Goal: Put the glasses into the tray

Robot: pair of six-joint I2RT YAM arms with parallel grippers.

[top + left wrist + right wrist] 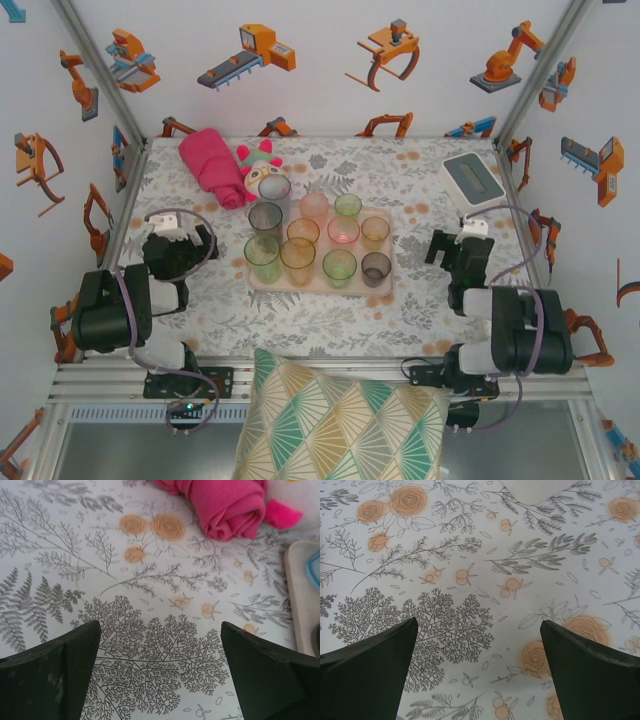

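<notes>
The overhead camera hung high behind the near edge, looking down across the whole table (430,310). Both wrist cameras sat low and close over that table, facing forward. The left wrist view shared the rolled pink towel (230,505) and one edge of the tray (300,595) with the overhead.

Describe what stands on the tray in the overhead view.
Upright tinted glasses stand on the tray: green, amber, pink and smoky grey. They cover most of its surface, so anything beneath them cannot be seen.
</notes>
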